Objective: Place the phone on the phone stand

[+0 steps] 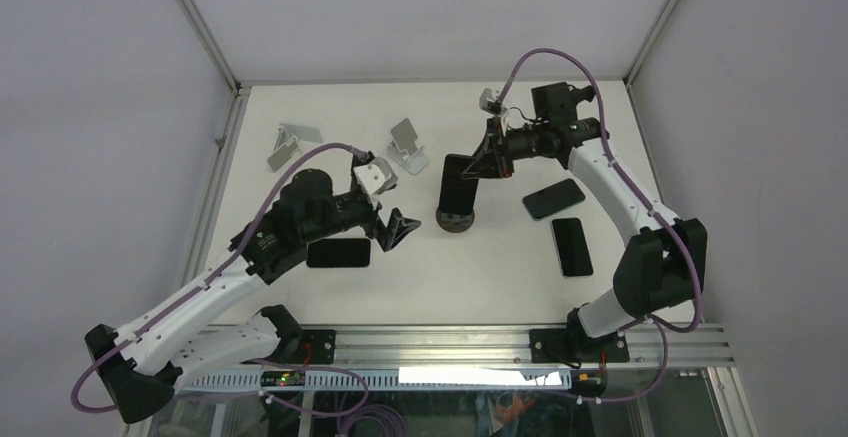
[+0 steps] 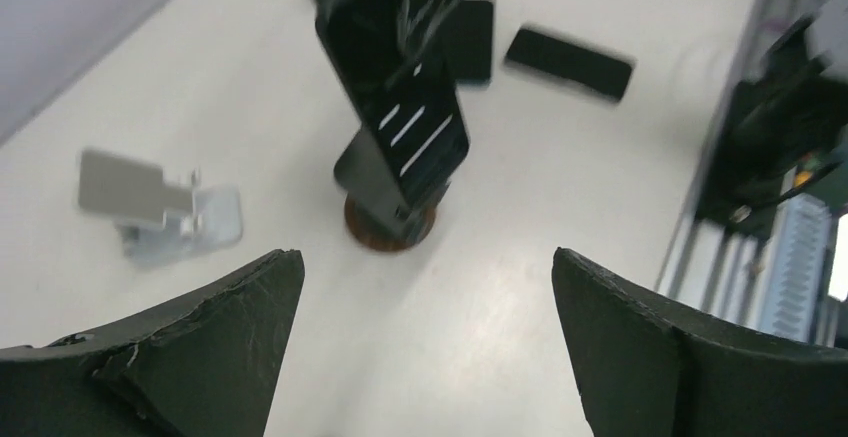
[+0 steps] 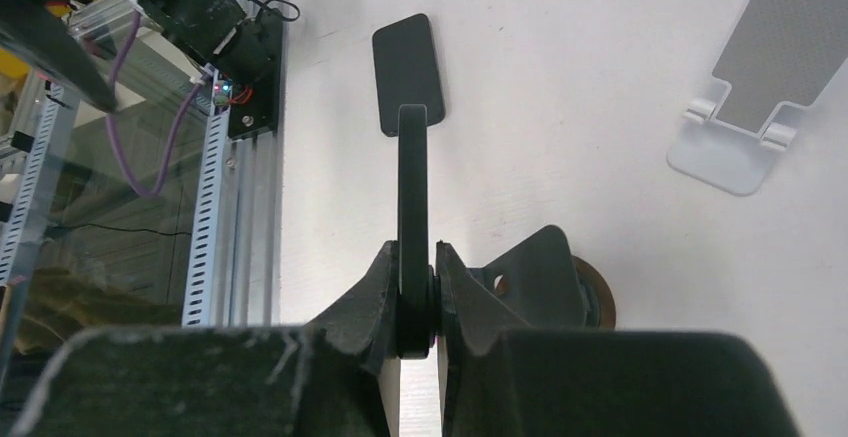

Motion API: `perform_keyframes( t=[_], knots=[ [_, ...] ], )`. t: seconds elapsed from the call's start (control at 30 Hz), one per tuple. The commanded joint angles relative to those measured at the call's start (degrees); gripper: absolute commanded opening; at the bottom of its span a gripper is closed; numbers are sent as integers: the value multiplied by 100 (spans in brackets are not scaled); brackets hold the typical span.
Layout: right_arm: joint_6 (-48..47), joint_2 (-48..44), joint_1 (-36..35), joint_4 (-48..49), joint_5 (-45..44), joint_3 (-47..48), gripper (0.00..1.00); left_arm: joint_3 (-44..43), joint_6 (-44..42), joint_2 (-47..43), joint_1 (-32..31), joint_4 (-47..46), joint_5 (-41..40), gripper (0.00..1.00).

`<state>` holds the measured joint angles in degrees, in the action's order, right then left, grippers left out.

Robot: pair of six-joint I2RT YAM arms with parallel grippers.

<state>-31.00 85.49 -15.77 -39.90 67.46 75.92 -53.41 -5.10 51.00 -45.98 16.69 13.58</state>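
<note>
Going by the overhead view with 12 o'clock at the far edge, the right gripper [image 1: 487, 164] is pinching the top edge of a black phone [image 1: 460, 189], fingers clamped tight on either face. The phone is standing nearly upright and leaning a bit, with its lower end down at the dark phone stand [image 1: 457, 221] with the round brownish base, around the middle of the table [image 1: 500, 287]. I can't tell if it's properly sitting in the cradle. The left gripper [image 1: 397, 229] is hanging at about 9 o'clock from the stand, near it but not touching, with its jaws spread wide and nothing in them. Another black phone [image 1: 338, 253] is lying flat just under the left arm, at roughly 8 o'clock from the stand. Two more phones are lying out at 3 to 4 o'clock, one angled [image 1: 553, 198] and one straight [image 1: 572, 246], well apart from the stand. A silver stand [image 1: 408, 147] is sitting at 11 o'clock, and a second silver one [image 1: 294, 143] is sitting further out at 10 o'clock.
</note>
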Motion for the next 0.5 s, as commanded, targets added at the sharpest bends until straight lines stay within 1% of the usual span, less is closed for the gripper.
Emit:
perform_keyframes(
  t=[0.0, 0.17, 0.3, 0.47],
  knots=[
    [203, 261, -118, 1099, -143, 149, 0, 598, -894, 25, 140, 510, -956, 99],
    [-120, 538, -116, 1069, -75, 61, 0, 573, -1193, -146, 163, 788, -1533, 99],
    [60, 627, -111, 1395, -27, -83, 0, 629, -1186, -200, 187, 798, -1305, 98],
    [-44, 704, -103, 1371, -158, -91, 0, 580, -1144, 65, 190, 823, -1064, 98]
  ],
)
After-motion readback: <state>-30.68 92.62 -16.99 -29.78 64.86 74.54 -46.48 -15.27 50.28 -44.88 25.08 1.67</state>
